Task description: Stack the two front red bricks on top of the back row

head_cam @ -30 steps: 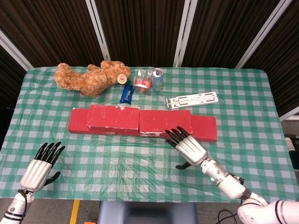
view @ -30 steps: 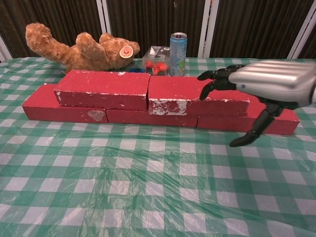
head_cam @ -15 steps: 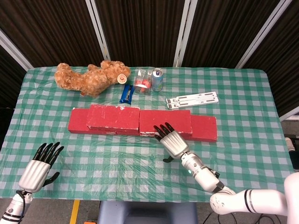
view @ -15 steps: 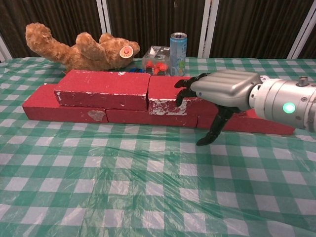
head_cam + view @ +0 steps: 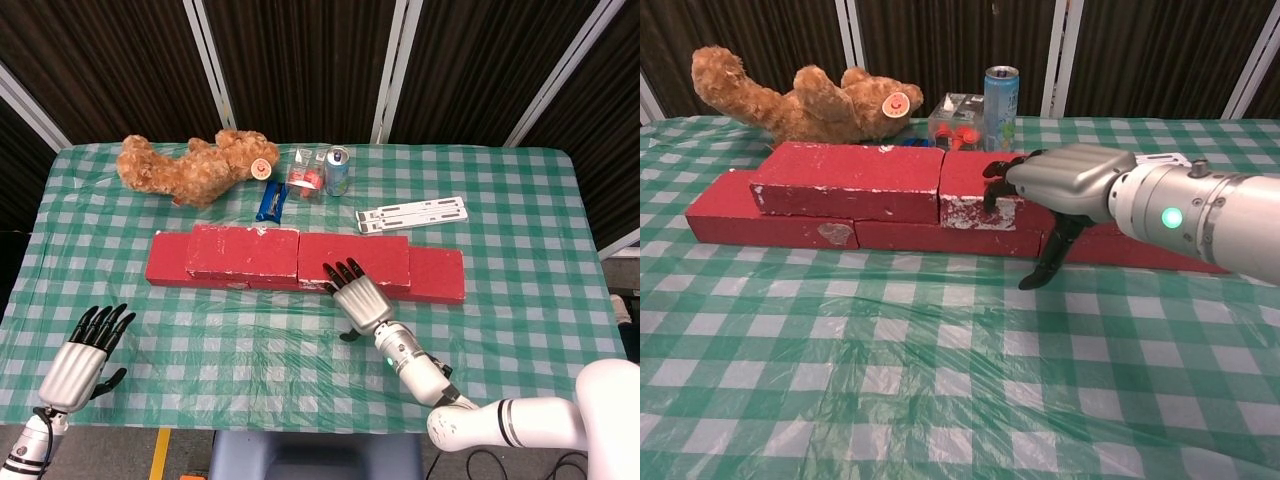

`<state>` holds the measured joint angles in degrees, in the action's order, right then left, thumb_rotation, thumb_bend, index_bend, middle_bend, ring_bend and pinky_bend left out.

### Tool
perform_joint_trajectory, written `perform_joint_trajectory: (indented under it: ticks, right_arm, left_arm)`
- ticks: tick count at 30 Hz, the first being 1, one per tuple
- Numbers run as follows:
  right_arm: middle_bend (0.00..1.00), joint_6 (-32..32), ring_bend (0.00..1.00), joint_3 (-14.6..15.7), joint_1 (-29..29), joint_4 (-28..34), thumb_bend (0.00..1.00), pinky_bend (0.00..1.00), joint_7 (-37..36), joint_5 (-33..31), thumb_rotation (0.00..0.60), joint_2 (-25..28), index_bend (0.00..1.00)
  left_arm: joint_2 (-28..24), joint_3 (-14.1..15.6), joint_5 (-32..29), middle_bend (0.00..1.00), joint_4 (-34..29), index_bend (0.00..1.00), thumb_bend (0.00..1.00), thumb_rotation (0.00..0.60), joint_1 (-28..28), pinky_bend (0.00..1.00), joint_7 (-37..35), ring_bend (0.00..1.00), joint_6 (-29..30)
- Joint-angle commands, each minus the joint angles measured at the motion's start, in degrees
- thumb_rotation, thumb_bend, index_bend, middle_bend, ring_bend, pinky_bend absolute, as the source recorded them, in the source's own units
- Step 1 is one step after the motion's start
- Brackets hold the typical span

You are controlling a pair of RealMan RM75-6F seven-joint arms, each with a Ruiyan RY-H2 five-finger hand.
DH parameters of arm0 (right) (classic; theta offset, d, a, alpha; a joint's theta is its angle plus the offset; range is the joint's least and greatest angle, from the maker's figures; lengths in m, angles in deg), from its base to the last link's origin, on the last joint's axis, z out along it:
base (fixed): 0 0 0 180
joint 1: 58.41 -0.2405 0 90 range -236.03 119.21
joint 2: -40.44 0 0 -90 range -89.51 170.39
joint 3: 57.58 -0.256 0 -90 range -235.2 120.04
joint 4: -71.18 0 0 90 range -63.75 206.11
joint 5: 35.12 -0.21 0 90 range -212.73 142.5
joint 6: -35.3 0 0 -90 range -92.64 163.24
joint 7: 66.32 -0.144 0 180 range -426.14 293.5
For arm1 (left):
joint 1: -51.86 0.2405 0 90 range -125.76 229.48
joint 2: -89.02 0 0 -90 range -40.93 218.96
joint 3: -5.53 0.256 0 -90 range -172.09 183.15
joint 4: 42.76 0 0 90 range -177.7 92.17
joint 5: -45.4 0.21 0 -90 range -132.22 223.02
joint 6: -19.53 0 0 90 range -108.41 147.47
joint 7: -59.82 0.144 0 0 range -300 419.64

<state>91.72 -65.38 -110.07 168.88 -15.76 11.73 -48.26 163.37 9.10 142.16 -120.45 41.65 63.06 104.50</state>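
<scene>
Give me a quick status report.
Right hand open, fingers on upper right brick. Left hand open, idle. Both upper bricks stacked on back row. Nothing in the way.

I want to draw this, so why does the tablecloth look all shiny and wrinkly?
Chest view: a clear plastic sheet covers the checked cloth, and its creases catch the light as pale streaks. Head view: the same glare shows in front of the red bricks, fainter. Both views are sharp; the right hand looms large because it is close to the chest camera.
</scene>
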Motion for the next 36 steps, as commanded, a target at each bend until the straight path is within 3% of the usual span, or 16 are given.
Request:
perform_joint_trajectory:
  ticks: [1,8,12,16,20,24,28,31,36]
  right_arm:
    - [0.00,-0.19,0.00,-0.09,-0.45,-0.58,0.09,0.00,-0.91,-0.55,0.502,-0.10,0.30]
    - [0.00,-1.02,0.00,1.33,-0.62,0.33,0.09,0.00,-2.76,0.22,0.507,1.54,0.28]
    - [0.00,-0.67,0.00,3.40,1.04,5.82,0.09,0.00,-4.95,2.85,0.501,6.22,0.22]
    - [0.00,4.03,0.00,7.37,6.59,12.82,0.09,0.00,-10.80,13.09,0.497,13.11,0.11]
    - [0.00,14.12,0.00,13.95,16.22,15.13,0.09,0.00,-19.73,27.03,0.518,21.17,0.05]
    - [0.00,28.56,0.00,18.93,27.53,6.71,0.09,0.00,-28.53,37.58,0.533,23.18,0.01]
    - [0.00,40.93,0.00,20.56,38.23,-7.34,0.09,0.00,-37.52,41.31,0.534,19.82,0.00]
    - [0.00,43.34,0.00,20.36,42.07,-14.25,0.09,0.00,-43.06,41.40,0.533,18.06,0.00]
    - [0.00,42.40,0.00,19.96,43.38,-14.32,0.09,0.00,-45.07,42.65,0.533,20.05,0.00]
  left_arm:
    - [-0.01,-0.06,-0.13,0.00,0.06,0.00,0.27,0.600,0.00,0.01,-0.05,0.00,-0.09]
    - [0.09,-0.07,-0.04,0.00,0.05,0.00,0.26,0.600,0.01,0.01,0.24,0.00,-0.09]
    - [0.01,-0.05,0.19,0.00,-0.01,0.00,0.26,0.600,0.19,0.01,0.41,0.00,0.41]
    - [-0.18,-0.20,0.04,0.00,-0.21,0.00,0.26,0.600,0.56,0.01,0.67,0.00,1.03]
    - [-0.46,-0.41,0.16,0.00,-0.57,0.00,0.27,0.600,1.11,0.01,1.04,0.00,2.30]
    - [-0.63,-0.85,0.13,0.00,-0.85,0.00,0.28,0.600,1.94,0.01,1.96,0.00,4.10]
    - [-0.73,-1.60,-0.60,0.00,-1.17,0.00,0.29,0.600,2.83,0.01,3.07,0.00,5.64]
    - [-0.57,-2.12,-1.72,0.00,-1.44,0.00,0.29,0.600,3.23,0.01,4.28,0.00,5.60]
    - [-0.28,-2.66,-2.90,0.00,-2.41,0.00,0.29,0.600,3.22,0.01,6.36,0.00,4.63]
